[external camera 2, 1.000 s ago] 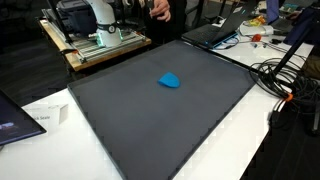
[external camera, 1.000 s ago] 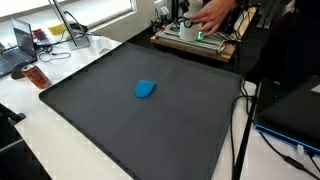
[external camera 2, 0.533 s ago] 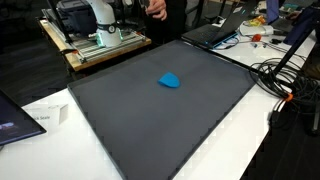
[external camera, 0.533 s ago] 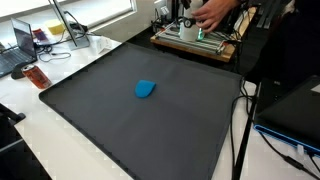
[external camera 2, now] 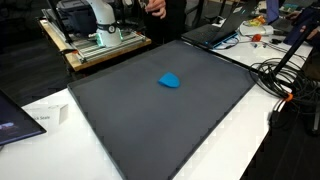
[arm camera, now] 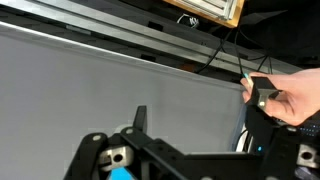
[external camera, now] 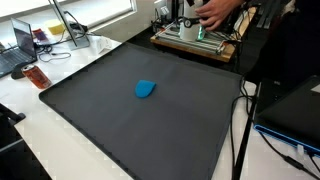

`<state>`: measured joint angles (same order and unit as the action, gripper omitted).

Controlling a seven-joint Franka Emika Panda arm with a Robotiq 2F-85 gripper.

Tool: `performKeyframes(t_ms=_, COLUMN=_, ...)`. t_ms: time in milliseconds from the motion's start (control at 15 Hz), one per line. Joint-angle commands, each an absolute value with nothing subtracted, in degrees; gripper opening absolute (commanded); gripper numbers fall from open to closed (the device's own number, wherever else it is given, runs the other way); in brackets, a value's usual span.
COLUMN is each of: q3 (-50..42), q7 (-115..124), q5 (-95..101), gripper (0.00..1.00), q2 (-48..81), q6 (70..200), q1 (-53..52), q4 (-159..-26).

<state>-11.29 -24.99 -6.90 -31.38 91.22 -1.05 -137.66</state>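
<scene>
A small blue object (external camera: 146,90) (external camera 2: 171,80) lies near the middle of a large dark mat (external camera: 120,120) (external camera 2: 150,115) in both exterior views. The white robot arm (external camera: 188,28) (external camera 2: 98,18) is folded over its wooden base at the back edge of the mat, well away from the blue object. In the wrist view my gripper (arm camera: 198,128) comes in from the bottom. Its jaws stand wide apart over bare mat with nothing between them, and both dark fingertips show. A blue patch (arm camera: 120,175) peeks out at the bottom edge behind the gripper frame.
A person's hand (arm camera: 295,95) (external camera: 215,12) is at my gripper's right fingertip in the wrist view. The person stands behind the robot base. Laptops (external camera: 20,50) (external camera 2: 215,30), cables (external camera 2: 285,75) and a paper (external camera 2: 45,118) lie around the mat.
</scene>
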Motion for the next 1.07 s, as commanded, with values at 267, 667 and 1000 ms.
performKeyframes(t_ms=267, q3=-6.0, q7=-20.1, q5=-17.3, gripper=1.00, q2=-31.3, q6=90.7, q1=-4.5, q4=-136.7)
performKeyframes(t_ms=667, q3=6.2, q7=-7.8, q5=-28.4, gripper=1.00, q2=-26.0, q6=95.7, q1=-11.0, q4=-130.8)
performKeyframes(t_ms=1000, q3=9.6, q7=-5.2, q5=-27.6, gripper=1.00, q2=-22.2, q6=96.9, q1=-12.6, q4=-126.8)
